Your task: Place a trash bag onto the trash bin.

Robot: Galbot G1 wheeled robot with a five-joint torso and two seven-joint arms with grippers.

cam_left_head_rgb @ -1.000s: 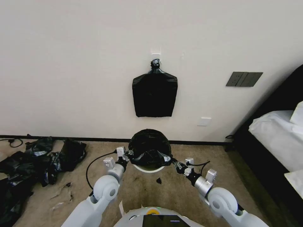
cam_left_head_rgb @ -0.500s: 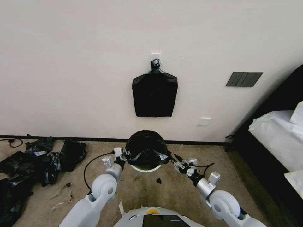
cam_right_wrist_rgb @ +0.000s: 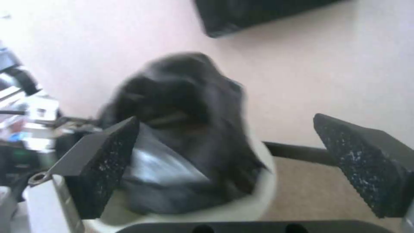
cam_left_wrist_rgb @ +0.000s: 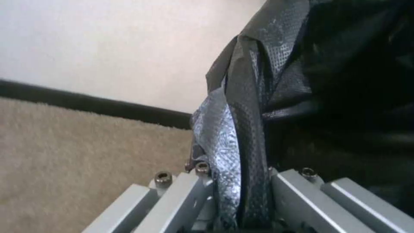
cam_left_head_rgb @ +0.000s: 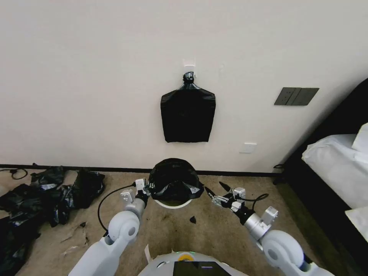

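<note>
Black film of the trash bag [cam_left_head_rgb: 174,180] billows over the white trash bin [cam_left_head_rgb: 173,204] on the carpet by the wall in the head view; the left pincer [cam_left_head_rgb: 147,188] touches its edge, the right pincer [cam_left_head_rgb: 216,191] stands spread, apart from it. Left wrist view: pincer pinching the bag's film [cam_left_wrist_rgb: 241,155]. Right wrist view: spread pads [cam_right_wrist_rgb: 108,161] before the bagged bin [cam_right_wrist_rgb: 258,200].

Bare carpet [cam_left_head_rgb: 214,230] free around trash bin [cam_left_head_rgb: 174,204], wall [cam_left_head_rgb: 115,96] close behind, bag heap [cam_left_head_rgb: 42,191] left
</note>
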